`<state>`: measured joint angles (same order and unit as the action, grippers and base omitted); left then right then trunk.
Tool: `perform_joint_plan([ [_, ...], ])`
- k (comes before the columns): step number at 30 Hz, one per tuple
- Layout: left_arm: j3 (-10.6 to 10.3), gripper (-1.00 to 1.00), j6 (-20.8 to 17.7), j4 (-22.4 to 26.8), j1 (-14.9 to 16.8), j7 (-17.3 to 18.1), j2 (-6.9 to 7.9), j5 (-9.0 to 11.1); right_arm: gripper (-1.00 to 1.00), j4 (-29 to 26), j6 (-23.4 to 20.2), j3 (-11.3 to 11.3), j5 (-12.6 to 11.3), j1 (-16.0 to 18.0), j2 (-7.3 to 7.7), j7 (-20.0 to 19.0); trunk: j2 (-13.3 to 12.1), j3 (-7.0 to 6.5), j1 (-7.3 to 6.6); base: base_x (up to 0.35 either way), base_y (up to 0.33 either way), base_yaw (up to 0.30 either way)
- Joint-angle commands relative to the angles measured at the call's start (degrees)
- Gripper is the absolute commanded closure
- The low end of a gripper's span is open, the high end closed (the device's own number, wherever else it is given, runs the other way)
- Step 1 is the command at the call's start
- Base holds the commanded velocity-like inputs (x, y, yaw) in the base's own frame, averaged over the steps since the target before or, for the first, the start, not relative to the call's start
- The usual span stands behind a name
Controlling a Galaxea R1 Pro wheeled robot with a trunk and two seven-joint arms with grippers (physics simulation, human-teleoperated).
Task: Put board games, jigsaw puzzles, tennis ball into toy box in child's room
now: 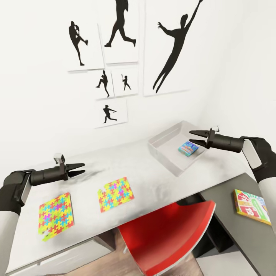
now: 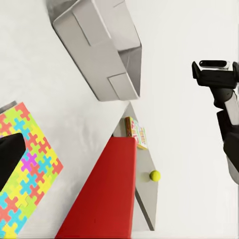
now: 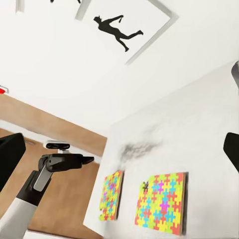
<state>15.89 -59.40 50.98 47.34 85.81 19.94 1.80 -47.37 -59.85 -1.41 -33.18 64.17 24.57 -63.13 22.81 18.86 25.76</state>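
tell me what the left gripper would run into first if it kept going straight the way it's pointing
Probably the toy box. The left gripper hangs open above the table, pointing along it toward the box, whose outer wall lies ahead in the left wrist view. Height is unclear, so it might instead pass over the rim.

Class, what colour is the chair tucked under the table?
The chair is bright red, seen best in the head view, under the table.

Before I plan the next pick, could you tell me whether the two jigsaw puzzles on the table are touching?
Apart: the head view shows bare tabletop between the left jigsaw puzzle and the right jigsaw puzzle.
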Motion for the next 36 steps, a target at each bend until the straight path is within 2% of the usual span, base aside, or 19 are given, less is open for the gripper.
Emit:
perform_joint_plan([
  [1,0.0,-1.0,-0.6,0.0,0.0,0.3,0.04,0.0,-1.0,0.0,-0.2,-0.2,0.0,0.1,0.04,-0.2,0.1,0.01,0.03,-0.09,0.102,-0.099],
  [25,0.0,-1.0,-0.6,0.1,0.0,0.7,0.8,0.0,-1.0,0.1,-0.2,0.0,0.1,0.0,0.43,-0.2,0.1,-2.08,0.03,-0.048,0.081,-0.161],
  [36,0.0,-1.0,-0.6,0.1,0.0,0.7,0.96,0.0,-1.0,0.0,-0.2,0.2,0.0,-1.8,0.58,-0.3,0.1,-3.01,0.03,-0.002,0.003,-0.194],
])
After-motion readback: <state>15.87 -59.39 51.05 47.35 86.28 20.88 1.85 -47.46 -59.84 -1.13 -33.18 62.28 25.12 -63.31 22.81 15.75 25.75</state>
